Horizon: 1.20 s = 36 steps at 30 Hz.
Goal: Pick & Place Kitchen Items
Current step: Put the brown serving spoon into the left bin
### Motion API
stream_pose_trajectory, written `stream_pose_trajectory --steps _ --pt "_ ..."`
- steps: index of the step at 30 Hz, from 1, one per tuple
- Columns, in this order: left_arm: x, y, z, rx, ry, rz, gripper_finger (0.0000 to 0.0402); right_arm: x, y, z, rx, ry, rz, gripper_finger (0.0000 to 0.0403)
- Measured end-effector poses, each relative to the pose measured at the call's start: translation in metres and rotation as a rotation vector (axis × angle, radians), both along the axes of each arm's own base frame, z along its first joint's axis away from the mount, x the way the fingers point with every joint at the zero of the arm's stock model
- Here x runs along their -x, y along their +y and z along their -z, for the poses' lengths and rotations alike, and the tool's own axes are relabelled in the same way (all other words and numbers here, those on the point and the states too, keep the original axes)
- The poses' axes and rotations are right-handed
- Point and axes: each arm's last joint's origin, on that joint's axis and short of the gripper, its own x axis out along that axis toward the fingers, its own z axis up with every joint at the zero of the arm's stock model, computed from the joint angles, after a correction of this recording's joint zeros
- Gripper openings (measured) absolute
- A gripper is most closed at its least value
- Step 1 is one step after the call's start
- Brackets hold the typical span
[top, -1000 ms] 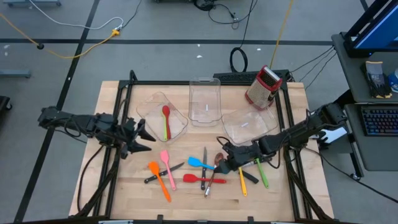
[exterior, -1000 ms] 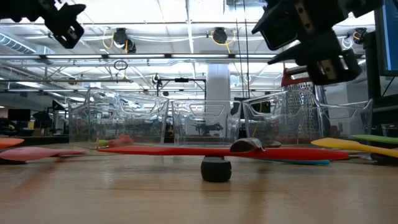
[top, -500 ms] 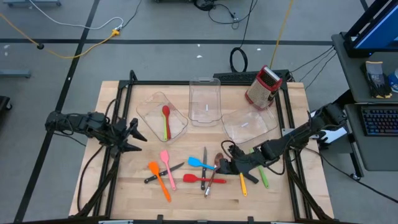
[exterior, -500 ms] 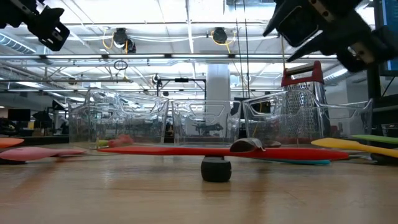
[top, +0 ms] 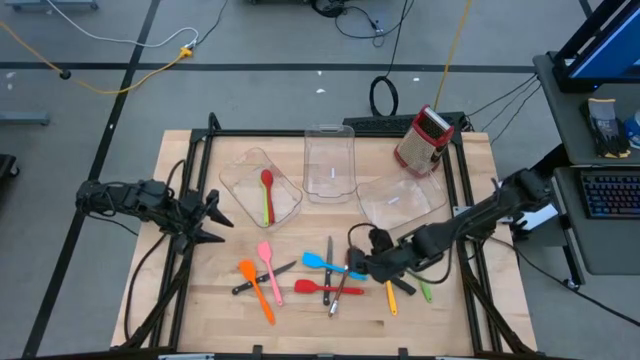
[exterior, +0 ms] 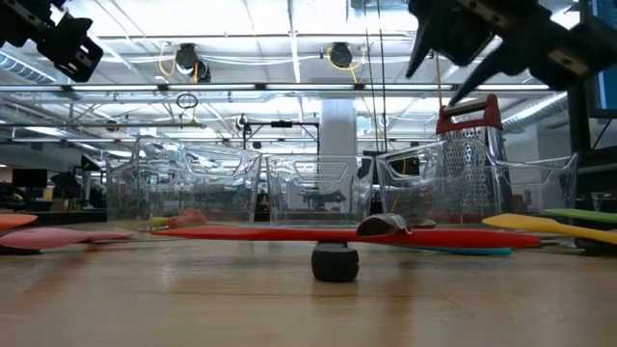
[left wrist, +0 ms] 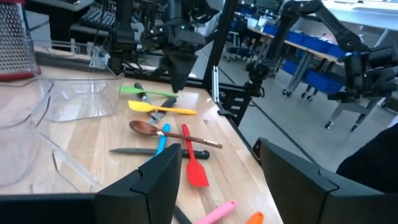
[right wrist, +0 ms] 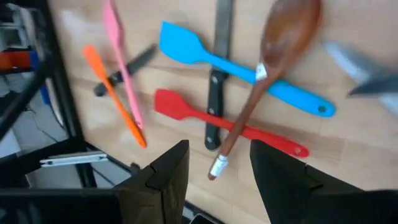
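Observation:
Several utensils lie flat on the wooden table near its front edge: an orange spatula (top: 258, 291), a pink one (top: 265, 257), a blue spatula (right wrist: 180, 41), a red spatula (right wrist: 171, 103), a brown spoon (right wrist: 283, 37), black-handled knives (right wrist: 217, 93), a yellow spatula (top: 390, 296) and a green one (top: 425, 291). My right gripper (top: 354, 263) hangs open above the brown spoon, whose handle end (right wrist: 217, 167) shows between the fingers. The low view shows my right gripper (exterior: 482, 39) well above the table. My left gripper (top: 215, 222) hovers open left of the bins.
Three clear bins stand at the table's far side: the left bin (top: 262, 192) holds a red spoon and a green utensil. The middle bin (top: 330, 160) and the right bin (top: 400, 200) stand beside it. A red-topped metal grater (top: 422, 140) stands behind the right bin. Black frame rails line both sides.
My left gripper has drawn back toward the table's left edge, away from the left bin. My right gripper has shifted a little over the brown spoon and has stayed at about the same height. No utensil has moved.

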Motion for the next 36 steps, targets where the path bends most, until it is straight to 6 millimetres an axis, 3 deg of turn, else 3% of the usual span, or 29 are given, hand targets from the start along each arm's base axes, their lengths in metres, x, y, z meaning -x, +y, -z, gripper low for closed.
stream_pose_trajectory --steps 16,36 --pt "0.0 0.0 0.001 -0.01 0.003 0.0 0.0225 -0.031 0.012 0.057 -0.075 0.074 0.05 0.0167" --pt "0.0 0.0 0.001 -0.01 0.009 0.0 0.0225 -0.032 0.013 0.062 -0.084 0.099 0.064 0.0167"
